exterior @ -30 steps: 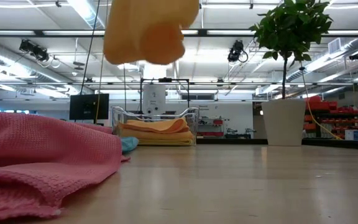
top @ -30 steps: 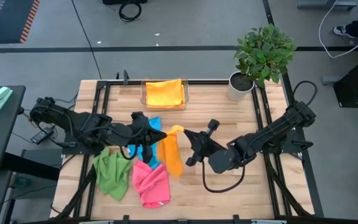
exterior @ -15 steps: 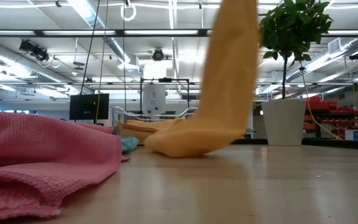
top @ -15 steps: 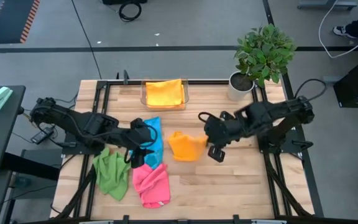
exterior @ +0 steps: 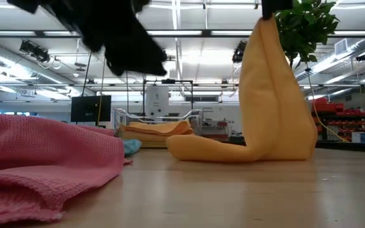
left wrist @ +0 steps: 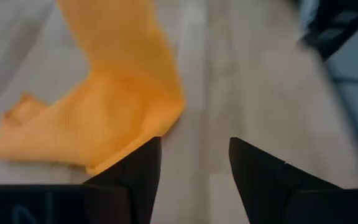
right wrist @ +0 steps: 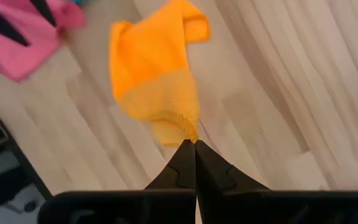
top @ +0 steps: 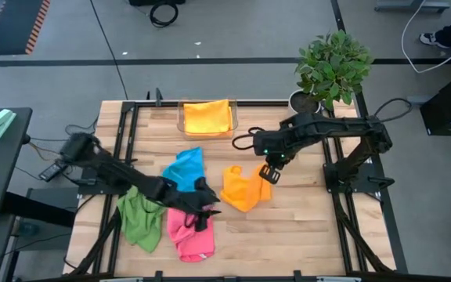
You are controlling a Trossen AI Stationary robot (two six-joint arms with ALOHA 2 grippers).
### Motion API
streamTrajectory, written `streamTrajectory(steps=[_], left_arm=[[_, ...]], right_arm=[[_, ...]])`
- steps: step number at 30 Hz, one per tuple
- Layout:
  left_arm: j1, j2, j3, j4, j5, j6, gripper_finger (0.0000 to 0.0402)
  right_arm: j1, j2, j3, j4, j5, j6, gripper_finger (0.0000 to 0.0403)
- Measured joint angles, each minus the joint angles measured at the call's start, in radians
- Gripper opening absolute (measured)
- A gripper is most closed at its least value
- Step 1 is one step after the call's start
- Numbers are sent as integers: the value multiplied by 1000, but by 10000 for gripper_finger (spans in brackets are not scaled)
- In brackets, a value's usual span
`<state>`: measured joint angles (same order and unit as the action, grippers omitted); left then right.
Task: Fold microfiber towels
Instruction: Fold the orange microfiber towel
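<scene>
An orange microfiber towel (top: 241, 188) hangs from my right gripper (top: 266, 174), which is shut on it and points down at the table's middle; the low view shows the towel (exterior: 274, 107) as a tall drape. My left gripper (top: 207, 210) is open, low over the table beside the pink towel (top: 188, 235), just left of the orange one. In its wrist view the left gripper (left wrist: 194, 174) has bare wood between the fingers, with the orange towel (left wrist: 104, 112) ahead of them. A blue towel (top: 185, 168) and a green towel (top: 141, 219) lie crumpled at the left. My right gripper pinches the orange towel's upper edge (right wrist: 188, 134) between its two shut fingers, coming from above and pointing down. The towel hangs slack below the fingers. Its lower part (exterior: 201, 151) lies spread on the table toward the left.
A clear tray (top: 234, 121) with a folded orange cloth stands at the far edge. A potted plant (top: 331, 66) stands at the far right corner. Bare wood lies to the right of and in front of the orange towel.
My right gripper has carried the orange towel a little toward the table's right side and tipped to point down. The towel, lifted clear a second ago, now rests its lower part on the table. My left gripper has dropped toward the near edge, beside the pink towel.
</scene>
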<state>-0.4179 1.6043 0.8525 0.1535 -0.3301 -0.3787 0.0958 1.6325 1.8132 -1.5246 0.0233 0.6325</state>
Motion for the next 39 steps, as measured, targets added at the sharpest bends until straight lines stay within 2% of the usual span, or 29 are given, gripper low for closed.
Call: streamTrajectory(steps=[4,6,8,11,14,17,21,24,28,30,31,34,39], left_arm=[[0,174,111,-18,-14,74,178],[3,250,188,-119,-24,149,179],[14,314,273,-263,-59,162,187],[39,367,391,-434,-99,166,204],[56,393,457,-462,-102,277,218],[66,406,481,-422,-95,404,223],[107,425,477,-448,51,425,207],[132,443,475,-463,76,369,170],[175,460,476,-462,82,228,83],[199,458,478,-465,126,138,28],[209,447,479,-472,160,99,16],[230,375,515,-495,310,22,16],[232,227,594,-539,611,-77,7]], right_arm=[[-33,0,-43,0,-21,-52,0],[-46,0,-64,-1,-24,-76,0],[-55,0,-84,0,-25,-99,0],[-64,0,-104,-1,-45,-140,0],[-68,0,-120,-1,-51,-179,0],[-75,0,-125,-1,-51,-213,0],[-89,-5,-125,-11,-51,-245,0],[-105,-23,-125,-39,-50,-262,0],[-117,-77,-125,-45,-16,-274,0],[-116,-118,-125,-47,2,-278,0],[-117,-144,-129,-43,6,-275,0],[-121,-229,-154,-45,18,-239,0],[-113,-382,-268,-40,29,-154,0]])
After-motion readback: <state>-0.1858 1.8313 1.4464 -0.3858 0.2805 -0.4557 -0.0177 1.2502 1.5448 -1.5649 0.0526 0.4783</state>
